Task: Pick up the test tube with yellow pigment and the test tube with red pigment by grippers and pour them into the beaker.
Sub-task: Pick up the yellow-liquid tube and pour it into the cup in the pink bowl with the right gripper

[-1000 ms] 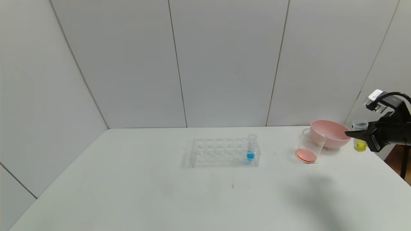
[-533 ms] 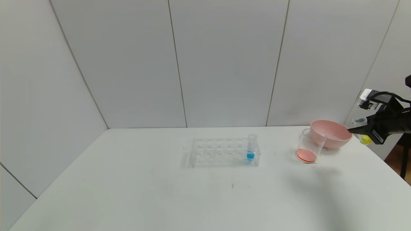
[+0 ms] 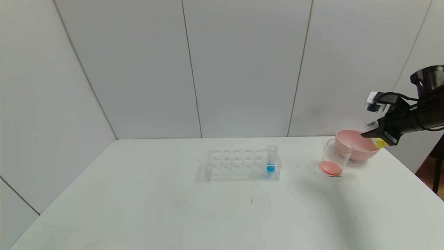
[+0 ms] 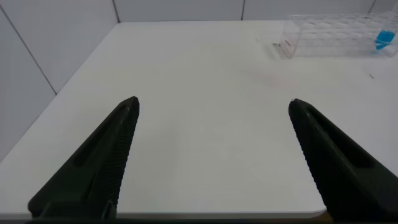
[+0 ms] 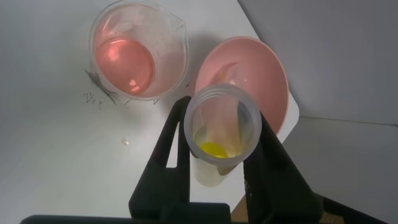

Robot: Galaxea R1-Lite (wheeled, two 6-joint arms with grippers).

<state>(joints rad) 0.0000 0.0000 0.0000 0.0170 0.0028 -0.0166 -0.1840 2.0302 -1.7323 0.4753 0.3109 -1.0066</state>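
My right gripper point(image 3: 370, 133) is shut on the test tube with yellow pigment point(image 3: 378, 141) and holds it in the air over the pink bowl's right rim. In the right wrist view the tube point(image 5: 219, 134) sits between my black fingers point(image 5: 171, 146), mouth toward the camera, yellow liquid at its bottom. The beaker point(image 3: 332, 161) stands left of the bowl, upright and apart from it, with red-orange liquid in its bottom; it also shows in the right wrist view point(image 5: 138, 59). No test tube with red pigment is in view. My left gripper point(image 4: 214, 107) is open and empty in front of the table's near edge, toward the left.
A pink bowl point(image 3: 357, 146) stands at the table's far right, also in the right wrist view point(image 5: 261, 74). A clear tube rack point(image 3: 241, 165) in the middle holds a blue-liquid tube point(image 3: 271, 160). The table's right edge is just beyond the bowl.
My right gripper has moved left with the yellow tube, from beside the bowl to above its right rim. The tube has tilted. The beaker and rack have not moved.
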